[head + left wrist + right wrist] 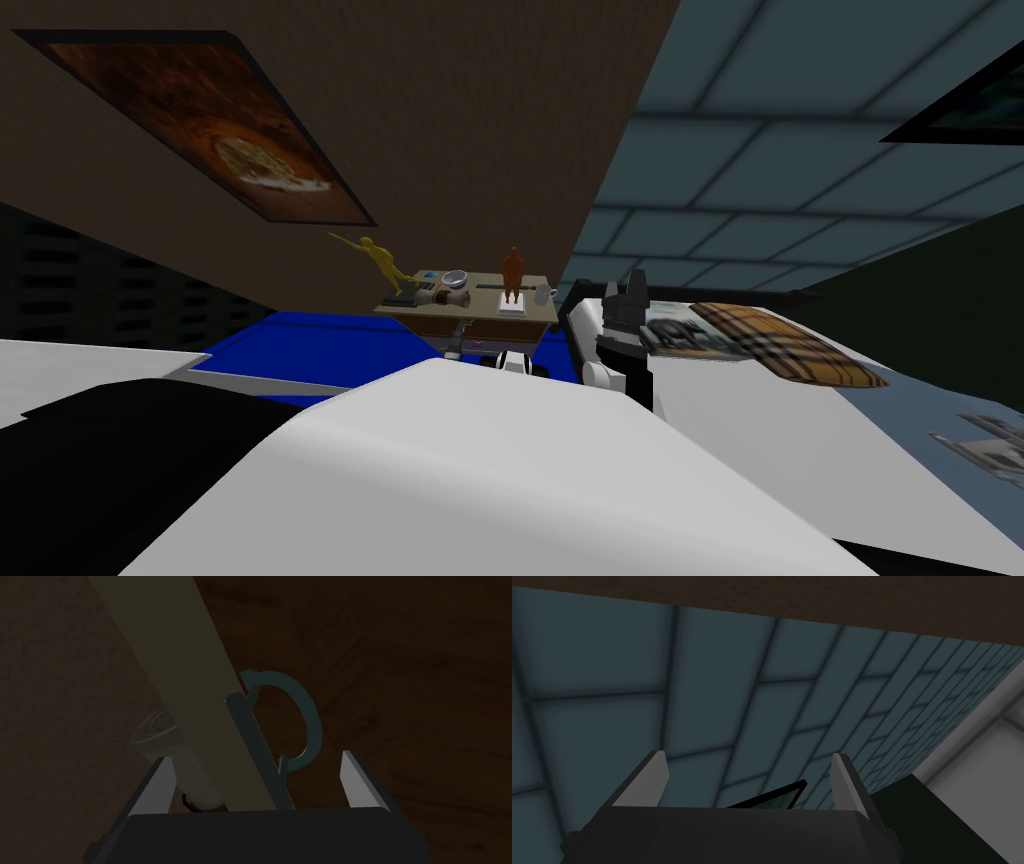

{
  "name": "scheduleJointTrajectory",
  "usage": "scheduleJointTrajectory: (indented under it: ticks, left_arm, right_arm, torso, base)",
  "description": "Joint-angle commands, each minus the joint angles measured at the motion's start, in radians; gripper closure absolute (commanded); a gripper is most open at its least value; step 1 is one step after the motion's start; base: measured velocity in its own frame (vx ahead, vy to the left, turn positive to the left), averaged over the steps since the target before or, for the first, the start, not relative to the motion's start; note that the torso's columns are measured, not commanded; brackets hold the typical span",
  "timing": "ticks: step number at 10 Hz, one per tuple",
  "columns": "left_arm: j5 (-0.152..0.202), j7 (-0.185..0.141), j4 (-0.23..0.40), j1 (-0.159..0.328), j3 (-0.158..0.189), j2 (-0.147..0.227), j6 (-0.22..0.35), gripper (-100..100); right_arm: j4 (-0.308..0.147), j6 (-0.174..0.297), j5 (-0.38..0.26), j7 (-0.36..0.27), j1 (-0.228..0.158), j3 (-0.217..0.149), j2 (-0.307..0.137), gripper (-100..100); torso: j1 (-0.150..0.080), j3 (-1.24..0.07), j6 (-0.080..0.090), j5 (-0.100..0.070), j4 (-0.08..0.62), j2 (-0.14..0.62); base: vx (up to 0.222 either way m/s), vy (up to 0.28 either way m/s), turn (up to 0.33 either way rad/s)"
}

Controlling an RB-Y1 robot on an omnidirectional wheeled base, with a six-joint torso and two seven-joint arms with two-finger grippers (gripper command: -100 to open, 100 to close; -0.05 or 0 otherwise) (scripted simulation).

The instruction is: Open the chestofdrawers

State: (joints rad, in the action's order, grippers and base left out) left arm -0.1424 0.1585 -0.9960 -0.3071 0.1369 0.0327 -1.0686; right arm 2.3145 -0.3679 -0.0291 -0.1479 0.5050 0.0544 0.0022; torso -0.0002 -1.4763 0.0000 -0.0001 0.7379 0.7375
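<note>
One chest of drawers (497, 322) stands against the brown wall, just ahead of the robot. The left gripper (257, 761) is up at the chest's dark, wood-grained front, fingers spread and clutching nothing, with one teal ring pull (306, 721) between them. That ring is the place to take hold (thin, rigid, likely to swing on its mounts). The drawer should feel stiff and weighty and want a straight pull. The chest's worktop (485, 300) carries one yellow figurine (380, 262), one brown figurine (512, 272), one bowl (456, 278) and one mug (543, 293). The right gripper (747, 758), beside the chest, is spread and empty too.
</note>
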Motion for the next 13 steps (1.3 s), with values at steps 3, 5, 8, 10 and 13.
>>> scheduleJointTrajectory:
  ticks: [3, 5, 8, 10, 13]
  left_arm:
    - [-0.003, 0.009, 0.018, -0.011, -0.003, -0.011, -0.027, 100]
    - [-0.004, 0.006, 0.020, -0.012, -0.004, -0.011, -0.025, 100]
    - [-0.007, -0.019, -0.046, -0.034, -0.005, 0.006, 0.014, 100]
    - [-0.009, -0.021, -0.052, -0.044, -0.009, 0.003, 0.027, 100]
    - [0.074, 0.035, 0.035, 0.059, -0.024, 0.023, 0.049, 100]
  right_arm:
    - [0.000, 0.000, 0.000, 0.000, 0.000, 0.000, 0.000, 0]
    - [0.000, 0.000, 0.000, 0.000, 0.000, 0.000, 0.000, 0]
    - [0.000, 0.000, 0.000, 0.000, 0.000, 0.000, 0.000, 0]
    - [0.000, 0.000, 0.000, 0.000, 0.000, 0.000, 0.000, 0]
    - [0.000, 0.000, 0.000, 0.000, 0.000, 0.000, 0.000, 0]
  torso:
    - [0.002, 0.001, 0.000, 0.001, 0.000, 0.001]
    - [-0.001, 0.002, -0.001, -0.002, 0.001, 0.003]
    - [-0.002, 0.005, -0.002, -0.002, 0.003, 0.010]
    - [-0.003, 0.003, -0.002, -0.006, 0.006, 0.008]
    - [-0.001, 0.002, 0.001, -0.001, 0.002, 0.003]
  base:
    - [-0.005, 0.008, -0.001]
    - [-0.011, 0.018, 0.000]
    - [-0.150, -0.039, 0.013]
    - [-0.129, -0.035, 0.017]
    - [-0.172, -0.003, -0.083]
